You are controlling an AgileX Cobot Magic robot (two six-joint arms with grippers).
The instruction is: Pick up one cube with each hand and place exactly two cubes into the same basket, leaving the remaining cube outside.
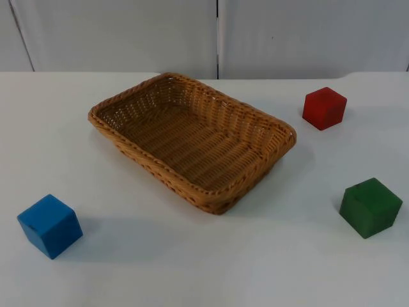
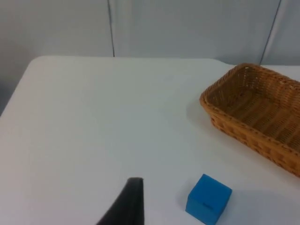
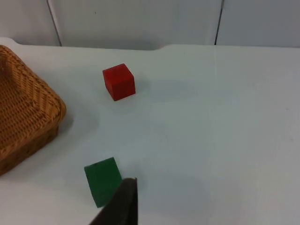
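An empty woven wicker basket (image 1: pixel 192 192) lies slantwise in the middle of the white table. A blue cube (image 1: pixel 50 225) rests at the front left, a red cube (image 1: pixel 324 108) at the back right and a green cube (image 1: pixel 370 207) at the front right. All three stand on the table outside the basket. In the left wrist view my left gripper (image 2: pixel 129 204) hangs above the table beside the blue cube (image 2: pixel 208 198), apart from it, with the basket (image 2: pixel 234 129) beyond. In the right wrist view my right gripper (image 3: pixel 123 201) is close beside the green cube (image 3: pixel 102 181); the red cube (image 3: pixel 119 81) and the basket (image 3: pixel 44 119) lie farther off.
The grey partition wall (image 1: pixel 128 32) closes off the table's far edge. The table's rounded far left corner (image 2: pixel 35 63) is seen in the left wrist view. Open white table (image 1: pixel 211 268) lies in front of the basket, between the blue and green cubes.
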